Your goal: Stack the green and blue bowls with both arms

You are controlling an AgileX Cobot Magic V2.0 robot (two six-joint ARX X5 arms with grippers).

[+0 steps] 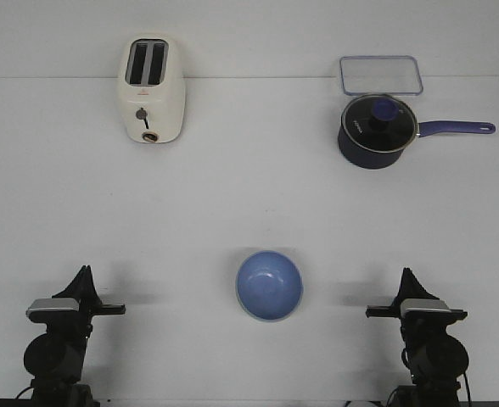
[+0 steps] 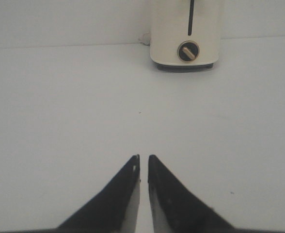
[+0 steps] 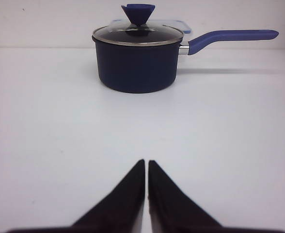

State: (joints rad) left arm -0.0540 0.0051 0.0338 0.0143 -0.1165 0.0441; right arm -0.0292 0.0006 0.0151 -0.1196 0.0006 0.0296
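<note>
The light blue bowl (image 1: 269,285) stands upright on the white table, near the front edge, midway between my two arms. A thin pale edge shows round its near rim; I cannot tell what that is. No separate green bowl shows in any view. My left gripper (image 1: 83,273) rests at the front left, shut and empty, well left of the bowl; in the left wrist view (image 2: 143,157) its fingers nearly touch over bare table. My right gripper (image 1: 406,275) rests at the front right, shut and empty, also shown in the right wrist view (image 3: 146,161).
A cream toaster (image 1: 151,88) stands at the back left, also in the left wrist view (image 2: 186,34). A dark navy lidded saucepan (image 1: 375,130) with a long handle stands at the back right, also in the right wrist view (image 3: 137,58). A clear flat lid (image 1: 381,75) lies behind it.
</note>
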